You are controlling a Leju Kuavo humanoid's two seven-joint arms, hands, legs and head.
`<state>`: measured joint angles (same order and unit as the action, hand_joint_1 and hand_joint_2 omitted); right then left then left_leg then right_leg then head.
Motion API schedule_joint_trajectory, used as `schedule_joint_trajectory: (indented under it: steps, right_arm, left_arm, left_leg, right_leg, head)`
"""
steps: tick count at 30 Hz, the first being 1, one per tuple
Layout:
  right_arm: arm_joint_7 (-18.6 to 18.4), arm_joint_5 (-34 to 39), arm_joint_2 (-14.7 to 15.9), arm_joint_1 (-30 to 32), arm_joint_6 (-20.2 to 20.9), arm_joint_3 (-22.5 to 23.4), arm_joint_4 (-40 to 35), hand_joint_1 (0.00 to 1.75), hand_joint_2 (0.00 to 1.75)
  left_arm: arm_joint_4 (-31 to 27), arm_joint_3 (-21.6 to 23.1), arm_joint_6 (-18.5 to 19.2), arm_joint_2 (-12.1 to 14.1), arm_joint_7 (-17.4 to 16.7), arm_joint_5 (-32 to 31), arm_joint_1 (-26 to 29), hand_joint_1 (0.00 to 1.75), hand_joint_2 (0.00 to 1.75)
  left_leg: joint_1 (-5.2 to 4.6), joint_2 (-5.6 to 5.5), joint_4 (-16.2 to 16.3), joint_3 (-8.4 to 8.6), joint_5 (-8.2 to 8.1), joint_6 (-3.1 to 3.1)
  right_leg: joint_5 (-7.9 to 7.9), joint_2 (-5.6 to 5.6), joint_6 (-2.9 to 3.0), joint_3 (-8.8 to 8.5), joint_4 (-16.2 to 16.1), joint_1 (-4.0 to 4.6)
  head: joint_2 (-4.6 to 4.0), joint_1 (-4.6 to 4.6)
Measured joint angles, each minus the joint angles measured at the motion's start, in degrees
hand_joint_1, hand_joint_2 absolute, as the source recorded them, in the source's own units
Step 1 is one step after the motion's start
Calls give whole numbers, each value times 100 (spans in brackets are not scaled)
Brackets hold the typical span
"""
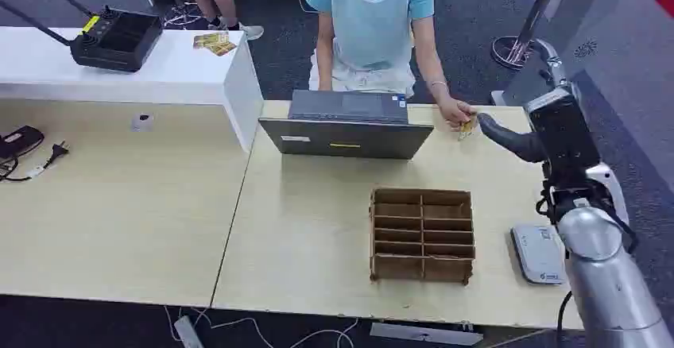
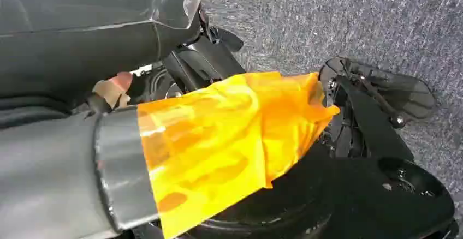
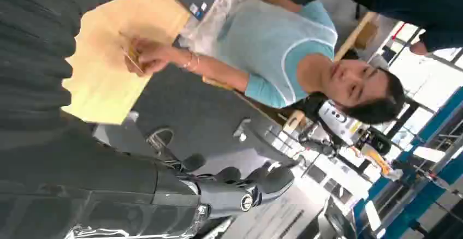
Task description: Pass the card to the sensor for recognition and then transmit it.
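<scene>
Right now I see the cardboard divider box (image 1: 422, 234) mid-table w/ its compartments holding nothing I can make out. Behind it sits the laptop (image 1: 347, 125). Card (image 1: 466, 126) is pinched in the person's hand (image 1: 456, 112) at the table's (image 1: 302, 229) far edge, just beside my right hand (image 1: 509, 137) but apart from it, no contact. Right hand fingers reach toward it, gripping nothing; can't tell how far they're spread. White sensor (image 1: 538, 254) lies near the rt edge, beside my forearm. Left hand (image 2: 218, 146) hangs low in orange wrap; fingers hidden, can't tell.
</scene>
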<state>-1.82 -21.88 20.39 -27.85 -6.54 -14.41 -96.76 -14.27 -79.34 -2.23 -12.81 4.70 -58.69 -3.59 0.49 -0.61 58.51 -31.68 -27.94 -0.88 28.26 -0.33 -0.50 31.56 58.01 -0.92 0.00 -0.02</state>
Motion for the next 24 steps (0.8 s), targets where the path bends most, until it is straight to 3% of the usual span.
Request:
schedule_joint_trajectory:
  steps: [4, 12, 24]
  right_arm:
    - [-249, -551, -2, -488, -94, -205, 221, 0, 175]
    - [-765, -2383, -39, -1314, -492, -525, 807, 0, 175]
    - [-835, -3735, -219, -2124, -667, -715, 2413, 0, 175]
  left_arm:
    - [-2, 42, 11, 4, -17, -66, -10, 0, 0]
    - [0, 225, 48, 35, -114, -291, -56, 0, 0]
    - [0, 503, 105, 90, -188, -516, -76, 0, 0]
  left_leg:
    - [0, -1, 0, 0, 2, 3]
    - [0, -2, 0, -2, 3, 2]
    - [0, -5, 1, -4, 9, 6]
  right_leg:
    - [-1, -1, -1, 0, 0, 0]
    - [-5, -2, -5, 0, 0, 0]
    - [-11, -6, -6, 0, 1, 0]
  head:
    - [0, 0]
    - [0, 0]
    - [0, 0]
